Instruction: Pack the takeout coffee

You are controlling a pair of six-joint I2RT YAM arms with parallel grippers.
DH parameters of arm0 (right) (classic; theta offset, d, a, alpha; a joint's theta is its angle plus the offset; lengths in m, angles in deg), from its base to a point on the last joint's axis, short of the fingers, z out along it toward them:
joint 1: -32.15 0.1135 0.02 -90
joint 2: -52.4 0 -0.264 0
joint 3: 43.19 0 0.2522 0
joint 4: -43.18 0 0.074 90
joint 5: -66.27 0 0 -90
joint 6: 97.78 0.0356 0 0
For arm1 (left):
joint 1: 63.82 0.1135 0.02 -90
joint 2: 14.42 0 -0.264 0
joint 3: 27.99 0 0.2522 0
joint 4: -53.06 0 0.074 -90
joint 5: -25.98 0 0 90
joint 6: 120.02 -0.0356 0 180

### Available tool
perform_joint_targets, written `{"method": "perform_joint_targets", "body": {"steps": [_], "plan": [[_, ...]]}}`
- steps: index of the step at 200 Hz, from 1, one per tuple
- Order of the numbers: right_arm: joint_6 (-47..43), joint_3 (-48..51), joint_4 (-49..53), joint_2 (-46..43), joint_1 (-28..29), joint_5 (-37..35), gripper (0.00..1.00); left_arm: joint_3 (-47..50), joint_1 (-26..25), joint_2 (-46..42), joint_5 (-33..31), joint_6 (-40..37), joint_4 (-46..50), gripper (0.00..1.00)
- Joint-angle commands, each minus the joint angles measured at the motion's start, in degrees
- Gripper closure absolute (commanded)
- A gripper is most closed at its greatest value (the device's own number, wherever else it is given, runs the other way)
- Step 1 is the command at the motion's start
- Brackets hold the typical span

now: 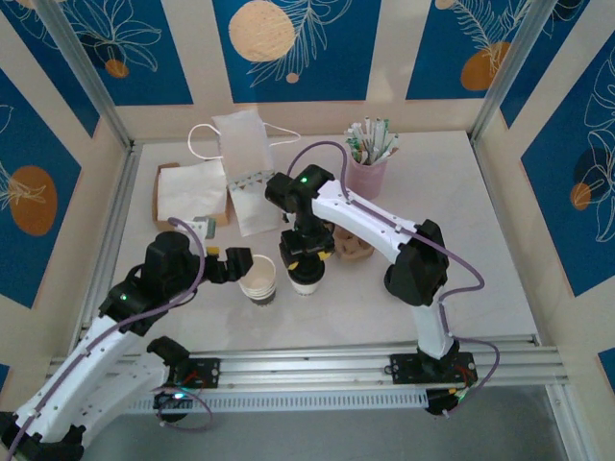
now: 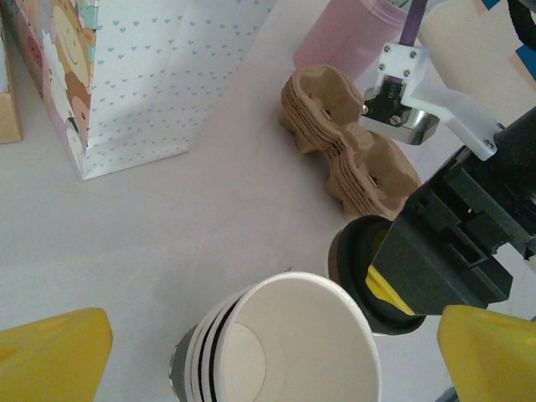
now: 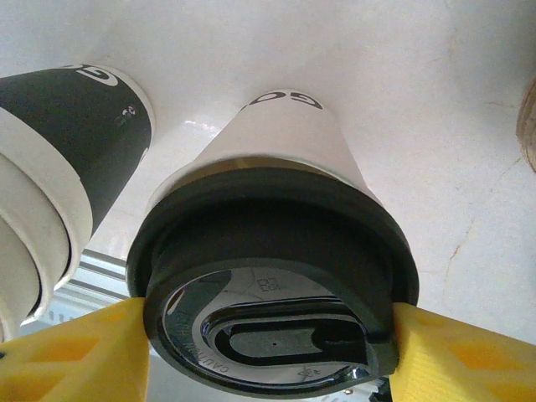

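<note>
Right wrist view: takeout coffee is clamped by right gripper (left gripper spread apart), not yet packed into bag at its eleven o'clock.

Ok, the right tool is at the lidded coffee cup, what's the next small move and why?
Probably a small move down to seat the lid on the cup, then letting go. The right tool has its yellow fingers on both sides of the black lid of the takeout coffee, and the stack of cups stands close beside it. Seating the lid first should keep it on before heading for the paper bag.
</note>
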Motion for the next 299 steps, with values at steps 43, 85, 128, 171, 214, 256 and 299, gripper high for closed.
{"method": "perform_joint_targets", "body": {"steps": [43,85,128,171,214,256,299], "plan": [[0.2,-1.7,0.9,1.9,0.5,0.5,0.34,1.0,1.1,-1.0,1.3,-1.2,-1.4,0.00],[0.2,-2.2,1.1,2.5,0.5,0.4,0.34,1.2,1.3,-1.1,1.6,-1.1,-1.7,0.00],[0.3,-2.4,1.2,2.8,0.5,0.5,0.34,1.3,1.5,-0.9,1.9,-1.1,-2.1,0.00],[0.2,-2.2,1.1,3.3,0.7,0.6,0.34,1.6,1.7,-0.9,2.0,-1.1,-2.2,0.00],[0.4,-2.5,1.4,4.0,1.1,0.1,0.34,1.7,1.8,-1.0,2.2,-1.1,-2.2,0.00],[0.6,-2.1,1.6,4.5,1.4,-0.8,0.34,1.7,2.0,-1.0,2.5,-1.1,-2.3,0.00],[0.8,-1.4,1.6,5.0,1.6,-1.7,0.34,1.7,2.2,-0.8,2.8,-1.0,-2.7,0.00]]}}
